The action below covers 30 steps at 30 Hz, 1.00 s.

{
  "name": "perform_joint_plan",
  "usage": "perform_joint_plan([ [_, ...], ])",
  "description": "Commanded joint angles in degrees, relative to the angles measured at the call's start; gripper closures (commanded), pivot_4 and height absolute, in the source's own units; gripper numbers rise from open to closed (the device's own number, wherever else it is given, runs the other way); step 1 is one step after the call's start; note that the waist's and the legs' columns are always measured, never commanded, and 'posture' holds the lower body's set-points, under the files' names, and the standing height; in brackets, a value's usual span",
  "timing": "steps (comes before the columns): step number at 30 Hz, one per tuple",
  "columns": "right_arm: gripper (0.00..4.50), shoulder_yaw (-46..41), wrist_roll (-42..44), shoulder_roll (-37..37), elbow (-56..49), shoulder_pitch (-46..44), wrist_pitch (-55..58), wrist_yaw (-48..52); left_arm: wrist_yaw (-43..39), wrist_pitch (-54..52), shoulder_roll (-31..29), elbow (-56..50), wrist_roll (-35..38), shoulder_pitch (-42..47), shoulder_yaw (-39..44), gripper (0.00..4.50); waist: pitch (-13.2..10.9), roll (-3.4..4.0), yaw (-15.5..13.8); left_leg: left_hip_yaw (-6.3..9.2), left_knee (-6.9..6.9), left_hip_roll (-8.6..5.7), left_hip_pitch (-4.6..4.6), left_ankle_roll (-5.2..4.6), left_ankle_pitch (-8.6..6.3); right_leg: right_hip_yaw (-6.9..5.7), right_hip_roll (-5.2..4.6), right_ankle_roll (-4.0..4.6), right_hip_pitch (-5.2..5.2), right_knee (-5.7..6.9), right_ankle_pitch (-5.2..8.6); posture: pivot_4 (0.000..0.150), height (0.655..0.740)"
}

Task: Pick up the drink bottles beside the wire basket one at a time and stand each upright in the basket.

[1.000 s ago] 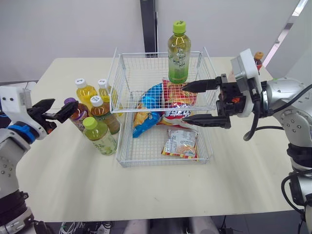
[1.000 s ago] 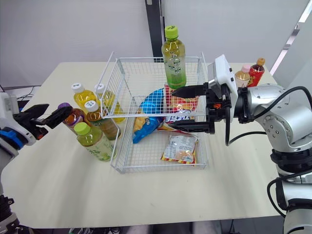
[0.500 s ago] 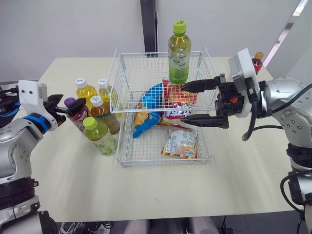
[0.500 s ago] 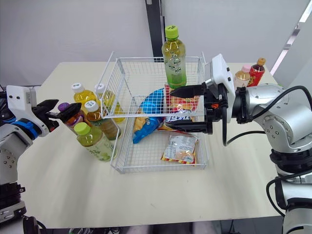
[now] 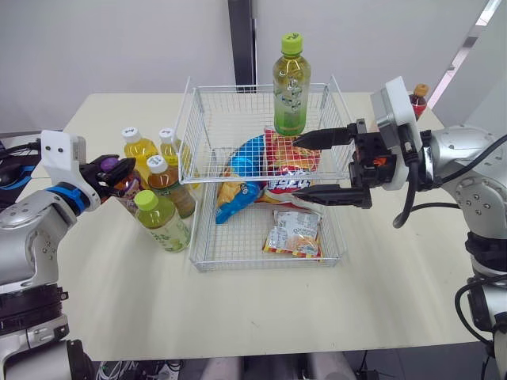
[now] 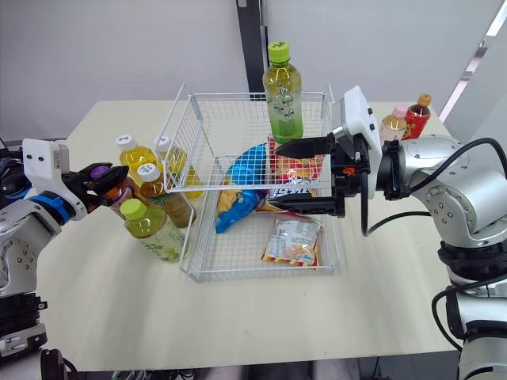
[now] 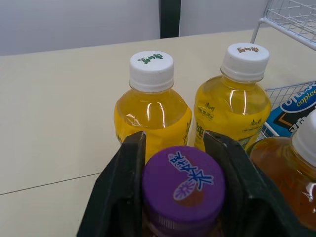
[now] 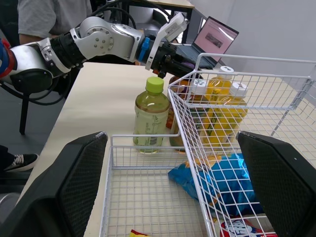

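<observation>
Beside the wire basket (image 5: 193, 170), on its left, stand several bottles: two yellow ones with white caps (image 5: 139, 148) (image 5: 168, 146), a brown one (image 5: 166, 184), a green-capped one (image 5: 162, 222) and a purple-capped bottle (image 5: 123, 182). My left gripper (image 5: 111, 169) is shut on the purple cap (image 7: 183, 183), one black finger (image 7: 123, 197) pressed on each side. A tall green bottle (image 5: 290, 83) stands upright in the basket's far end. My right gripper (image 5: 296, 169) hangs open over the snack bags in the basket, holding nothing.
Snack bags (image 5: 273, 170) and a small packet (image 5: 293, 232) lie in the basket. Two more bottles (image 6: 394, 123) (image 6: 416, 115) stand at the far right of the table behind my right arm. A person (image 8: 49, 17) and a laptop (image 8: 217, 37) are beyond the table's left side.
My left gripper has moved right up to the purple-capped bottle and closed on its cap. The right arm has hardly moved.
</observation>
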State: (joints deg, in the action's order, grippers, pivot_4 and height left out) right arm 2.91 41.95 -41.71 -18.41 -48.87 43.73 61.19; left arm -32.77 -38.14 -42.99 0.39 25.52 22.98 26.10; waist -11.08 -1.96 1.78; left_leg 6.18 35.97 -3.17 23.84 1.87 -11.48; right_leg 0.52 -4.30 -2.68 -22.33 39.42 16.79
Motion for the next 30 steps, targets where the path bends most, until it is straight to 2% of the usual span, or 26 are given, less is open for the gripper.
perform_joint_plan([
  [1,0.00,-2.3,0.8,-0.2,-0.6,-1.4,-0.7,0.0,-0.2,1.0,-1.4,-0.7,0.1,-0.3,1.0,3.12,0.0,0.00,0.0,0.00,0.00,0.00,0.00,0.00,0.00,0.00,0.00,0.00,0.00,0.00,0.00,0.150,0.7359],
  [9,0.00,-3.8,1.1,-1.1,-0.3,-1.3,-1.2,0.5,-1.8,-1.9,-4.8,-5.1,3.4,-2.4,5.3,3.12,0.0,0.00,0.1,-0.01,-0.01,0.02,0.00,0.00,0.00,0.04,0.00,0.00,-0.02,-0.03,0.00,0.150,0.7359],
  [14,0.00,-6.9,3.0,-3.1,0.0,-0.6,-0.6,1.9,-6.5,-7.0,-11.9,-7.1,8.2,-3.3,10.1,3.12,0.0,-0.02,0.1,0.02,-0.06,0.07,0.09,0.00,-0.01,0.01,0.00,0.01,-0.08,-0.13,0.00,0.150,0.7359],
  [18,0.00,-9.1,3.9,-5.1,-0.1,0.1,-0.6,2.4,-10.8,-11.9,-19.5,-5.6,12.0,-0.2,11.7,3.12,-0.1,-0.04,-0.1,0.04,-0.12,0.10,0.12,0.00,-0.01,-0.04,0.01,0.05,-0.03,-0.36,-0.06,0.150,0.7359],
  [21,0.00,-10.7,4.7,-6.9,-0.4,1.1,-0.3,3.1,-14.9,-14.1,-26.5,-0.6,14.0,6.2,9.1,3.12,-0.1,-0.08,-0.3,0.05,-0.13,0.06,0.16,0.00,-0.01,-0.11,0.07,0.00,-0.01,-0.44,-0.08,0.150,0.7359],
  [24,0.00,-11.2,5.3,-7.8,-0.9,1.8,-0.1,2.8,-17.8,-14.1,-30.4,4.7,14.2,13.6,4.5,3.12,-0.1,-0.07,-0.1,-0.01,-0.14,0.05,0.14,-0.01,-0.01,-0.07,0.07,-0.01,-0.01,-0.44,-0.09,0.150,0.7359],
  [26,0.00,-11.7,5.6,-7.8,-1.5,2.6,-0.1,1.7,-20.4,-12.7,-32.0,11.0,12.4,26.2,-3.2,3.12,-0.1,-0.08,-0.1,-0.01,-0.16,0.08,0.12,-0.01,-0.01,-0.10,0.12,-0.01,0.01,-0.42,-0.08,0.150,0.7359],
  [30,0.00,-12.3,6.3,-7.3,-2.9,3.7,0.4,-0.1,-25.3,-8.9,-29.3,22.4,5.4,47.9,-16.2,3.12,-0.2,-0.16,0.0,-0.05,-0.03,0.11,0.27,0.00,0.00,-0.30,0.25,-0.06,0.00,-0.39,-0.11,0.150,0.7359],
])
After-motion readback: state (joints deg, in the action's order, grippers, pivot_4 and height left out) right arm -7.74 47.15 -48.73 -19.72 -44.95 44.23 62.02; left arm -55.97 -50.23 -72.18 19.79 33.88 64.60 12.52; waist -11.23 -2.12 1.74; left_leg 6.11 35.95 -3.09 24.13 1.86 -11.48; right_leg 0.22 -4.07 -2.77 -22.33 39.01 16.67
